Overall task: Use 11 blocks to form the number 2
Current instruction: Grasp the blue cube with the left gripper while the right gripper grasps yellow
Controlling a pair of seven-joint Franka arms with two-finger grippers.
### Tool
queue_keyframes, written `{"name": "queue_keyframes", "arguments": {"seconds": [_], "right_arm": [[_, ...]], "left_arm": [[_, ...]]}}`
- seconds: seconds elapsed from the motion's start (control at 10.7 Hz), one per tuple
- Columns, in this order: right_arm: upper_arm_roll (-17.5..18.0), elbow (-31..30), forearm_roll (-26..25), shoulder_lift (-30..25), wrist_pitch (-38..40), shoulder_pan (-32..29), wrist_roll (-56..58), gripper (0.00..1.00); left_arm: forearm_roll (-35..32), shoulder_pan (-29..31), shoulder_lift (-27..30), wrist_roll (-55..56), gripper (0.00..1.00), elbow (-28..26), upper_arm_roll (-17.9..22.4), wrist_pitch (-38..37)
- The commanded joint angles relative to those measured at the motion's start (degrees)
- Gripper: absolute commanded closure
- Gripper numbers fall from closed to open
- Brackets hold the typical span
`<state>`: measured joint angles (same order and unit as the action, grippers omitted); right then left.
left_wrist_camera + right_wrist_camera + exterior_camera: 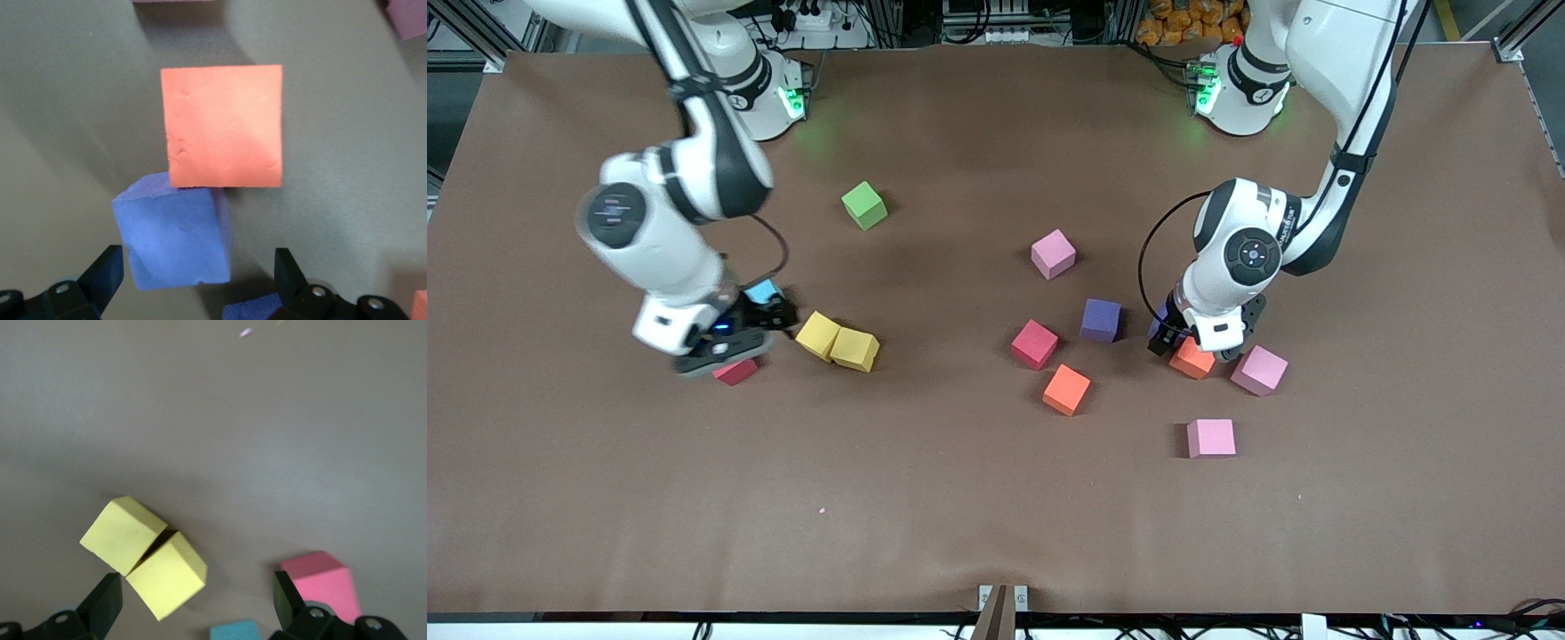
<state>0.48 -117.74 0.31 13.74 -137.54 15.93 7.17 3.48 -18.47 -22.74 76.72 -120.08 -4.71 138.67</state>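
Left wrist view: left tool open over purple block touching orange block; descend squarely, avoid nudging. Right tool open above yellow blocks. Blocks scattered on table.

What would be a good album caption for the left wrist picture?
Open left gripper hovering over an orange block touching a purple block.

foam blocks lie scattered and apart on the table, two yellow ones touching; no digit is formed.
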Motion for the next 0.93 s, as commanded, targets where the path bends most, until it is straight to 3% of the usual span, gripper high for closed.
{"name": "queue_keyframes", "arguments": {"seconds": [0.0,0.09,0.28,0.56,0.65,0.75,0.84], "right_arm": [[-0.3,-1.35,0.75,3.47,-6.13,1.81,3.91,0.0],[-0.3,-1.53,0.75,4.53,-6.68,1.74,6.17,0.0],[-0.22,-2.05,0.92,4.27,-5.99,-0.62,21.59,0.0],[-0.22,-3.98,0.84,4.36,-7.74,2.25,22.98,0.0],[-0.21,-5.55,0.84,3.67,-7.83,3.74,22.98,0.0],[-0.13,-7.48,0.84,3.49,-9.4,4.97,23.15,0.0],[-0.13,-9.94,0.75,3.57,-13.68,6.9,23.24,0.0]], "left_arm": [[-0.4,-0.25,0.6,1.23,0.0,-1.56,0.05,1.07],[-0.4,-0.34,-0.36,1.32,0.0,-1.56,0.13,1.16],[-1.54,-0.34,-1.77,2.45,0.0,-1.56,0.22,2.12],[-2.6,-0.25,-3.62,3.17,0.0,-1.39,0.31,5.02],[-2.77,-0.08,-3.54,3.25,0.29,-1.12,0.4,5.11],[-2.95,0.62,-3.02,3.08,0.75,-1.03,0.23,5.03],[-3.04,0.88,-1.79,2.47,1.0,-1.03,0.05,4.59]]}}
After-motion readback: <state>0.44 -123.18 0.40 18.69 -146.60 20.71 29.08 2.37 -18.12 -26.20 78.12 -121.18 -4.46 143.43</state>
